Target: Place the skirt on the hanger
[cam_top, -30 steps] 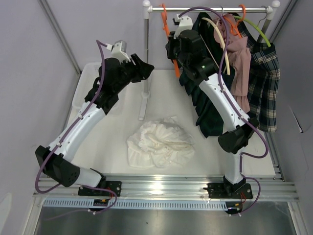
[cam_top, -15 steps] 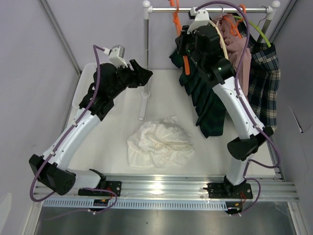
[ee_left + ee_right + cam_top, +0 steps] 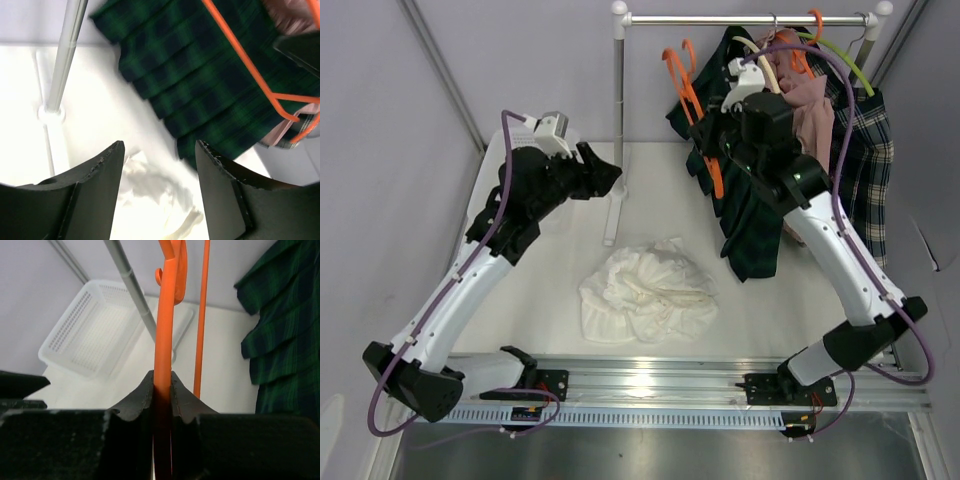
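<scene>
The white skirt (image 3: 645, 290) is seen crumpled in a loose, ruffled heap near the middle of the desk (image 3: 550, 290), its folds bunched and nothing spread flat. It is touched by neither arm.

The orange hanger (image 3: 162, 340) is pinched by the right claw (image 3: 161, 377), whose fingers are pressed against a thin orange bar from both sides. In the top view the hanger is held up at about 1 o'clock from the white skirt, tilted, with its hook below the rail (image 3: 750, 18) and apart from it. Just beside it, toward 3 o'clock, a green plaid skirt (image 3: 745, 220) is hung from the rail among other garments.

The left claw (image 3: 157, 150) is spread wide and nothing is held in it. It is raised above the desk at about 11 o'clock from the white skirt, well apart from it, and is aimed toward the hanger. A white basket (image 3: 90, 335) is set at the far left edge of the desk.
</scene>
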`<action>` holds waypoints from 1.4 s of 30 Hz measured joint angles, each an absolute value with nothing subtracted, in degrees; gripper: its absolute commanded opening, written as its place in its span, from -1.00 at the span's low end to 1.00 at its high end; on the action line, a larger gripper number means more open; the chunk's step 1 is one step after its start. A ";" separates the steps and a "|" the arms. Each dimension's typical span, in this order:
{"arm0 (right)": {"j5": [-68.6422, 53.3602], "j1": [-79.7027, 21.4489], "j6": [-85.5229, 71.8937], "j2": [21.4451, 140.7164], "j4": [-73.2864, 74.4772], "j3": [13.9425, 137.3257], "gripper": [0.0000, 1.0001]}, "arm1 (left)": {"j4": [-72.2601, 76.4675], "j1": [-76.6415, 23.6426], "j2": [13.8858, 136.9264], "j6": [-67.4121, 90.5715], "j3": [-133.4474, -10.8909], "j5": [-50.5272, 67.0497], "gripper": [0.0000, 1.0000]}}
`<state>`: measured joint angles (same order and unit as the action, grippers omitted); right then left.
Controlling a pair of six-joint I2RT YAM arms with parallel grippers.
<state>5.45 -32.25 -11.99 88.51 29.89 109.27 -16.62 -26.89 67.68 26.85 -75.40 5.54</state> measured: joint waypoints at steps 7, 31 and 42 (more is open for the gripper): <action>-3.40 -32.12 -15.66 69.91 34.04 88.92 -1.00 | -23.29 -30.79 61.56 26.87 -66.85 1.43 0.24; -25.36 -34.20 -25.67 34.30 59.05 66.26 -1.00 | -36.36 -54.26 64.16 29.87 -53.30 -22.37 0.16; -29.30 -34.20 -25.45 34.33 64.20 67.81 -1.00 | -35.79 -54.26 67.70 29.71 -53.30 -23.88 0.16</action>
<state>-29.30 -34.20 -25.45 34.33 64.20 67.81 -35.79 -54.26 67.70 29.71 -53.30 -23.88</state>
